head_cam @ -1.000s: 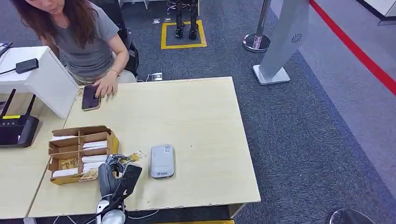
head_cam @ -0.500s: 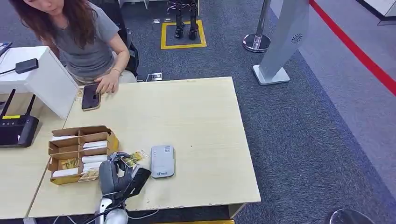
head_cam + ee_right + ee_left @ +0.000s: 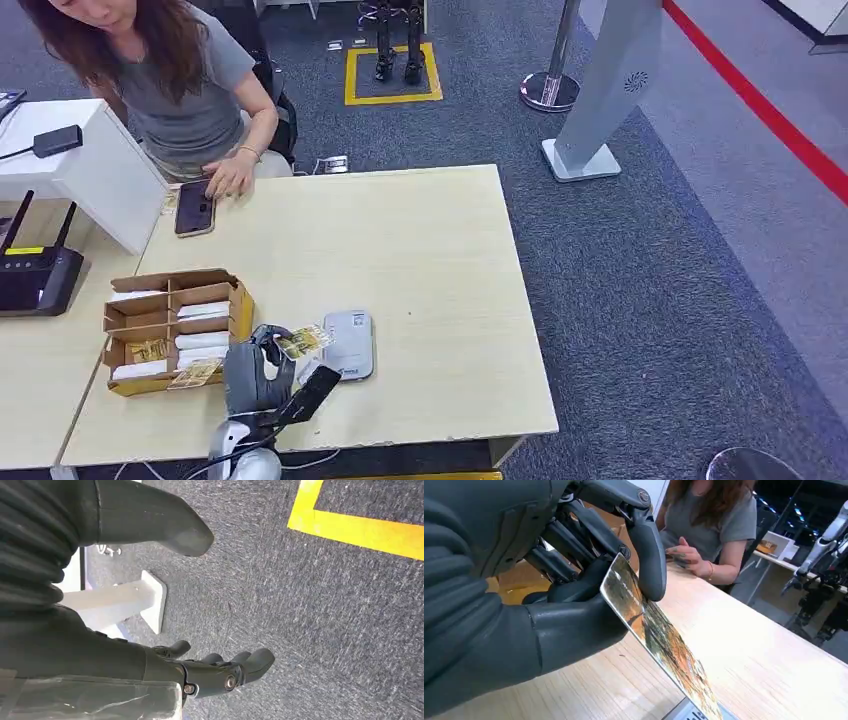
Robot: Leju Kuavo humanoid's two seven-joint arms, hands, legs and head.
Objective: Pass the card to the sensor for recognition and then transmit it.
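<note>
In the head view, the left hand (image 3: 258, 372) is above the near edge of the counter (image 3: 440, 260), toward its near left corner. It holds the card (image 3: 302, 341), a small card with a yellowish print, between the thumb and the fingers. The card hangs over the left edge of the sensor (image 3: 349, 345), a flat grey-white reader that lies on the counter near the near edge. The step in hand seems to be bringing the card over the sensor. To do it well, the robot should carry the card a little more toward the middle of the reader and lower it flat and close to the top face, then hold it quiet there until it is read. The grip should be kept firm, since the card is thin and glossy and could slip. A cardboard box (image 3: 175, 329) with compartments stands just beside the hand, toward the left edge. At the far left corner a person (image 3: 180, 80) rests a hand beside a phone (image 3: 194, 208).

In the left wrist view, the thumb and fingers (image 3: 650, 560) pinch the card (image 3: 649, 630) at one end; the card is tilted, with its free end above a corner of the sensor (image 3: 684, 715).

In the right wrist view, the right hand (image 3: 220, 672) hangs over the carpet floor (image 3: 325, 620), its fingers loosely apart and holding nothing.
</note>
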